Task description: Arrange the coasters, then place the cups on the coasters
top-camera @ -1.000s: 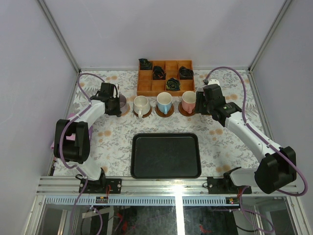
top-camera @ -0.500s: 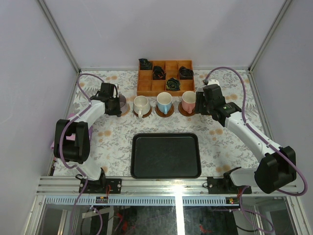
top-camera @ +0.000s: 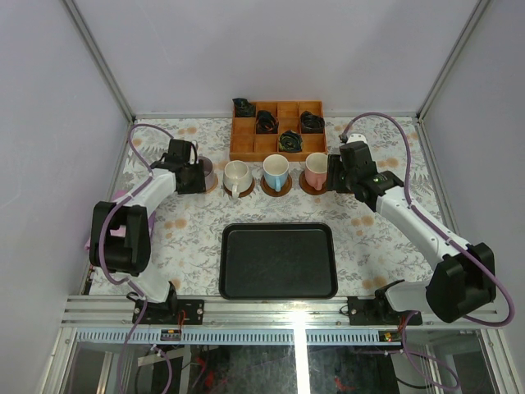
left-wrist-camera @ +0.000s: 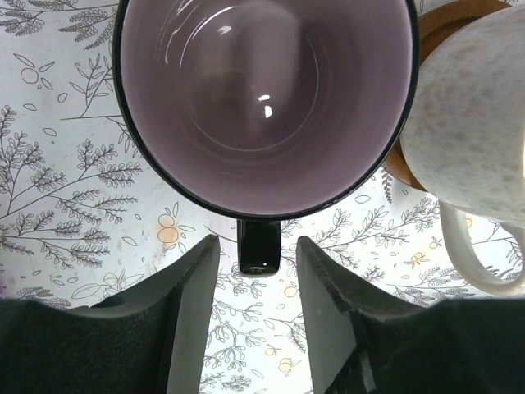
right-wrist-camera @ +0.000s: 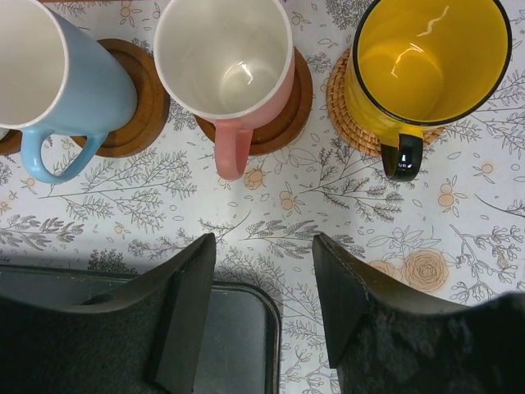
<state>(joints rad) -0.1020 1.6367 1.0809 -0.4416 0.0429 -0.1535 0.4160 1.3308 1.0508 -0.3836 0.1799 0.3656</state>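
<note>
A mauve-grey cup (left-wrist-camera: 262, 107) fills the left wrist view, standing upright. Its dark handle (left-wrist-camera: 259, 246) points between the fingers of my left gripper (left-wrist-camera: 257, 275), which is open with a gap on either side. Beside it the white cup (left-wrist-camera: 472, 123) stands on a dark brown coaster (left-wrist-camera: 399, 168). In the right wrist view the light blue cup (right-wrist-camera: 57, 74) and pink cup (right-wrist-camera: 225, 57) stand on dark brown coasters (right-wrist-camera: 135, 103). The yellow cup (right-wrist-camera: 431, 57) stands on a tan woven coaster (right-wrist-camera: 338, 103). My right gripper (right-wrist-camera: 262, 246) hangs open and empty in front of them.
An orange wooden box (top-camera: 277, 130) of compartments holding dark bundles stands just behind the row of cups. A black rectangular tray (top-camera: 277, 261) lies in the near middle of the flowered table cloth. Frame posts and walls stand close on both sides.
My left gripper's jaws have spread apart, letting go of the mauve-grey cup's handle. The cup stays where it is. The right arm has not moved.
</note>
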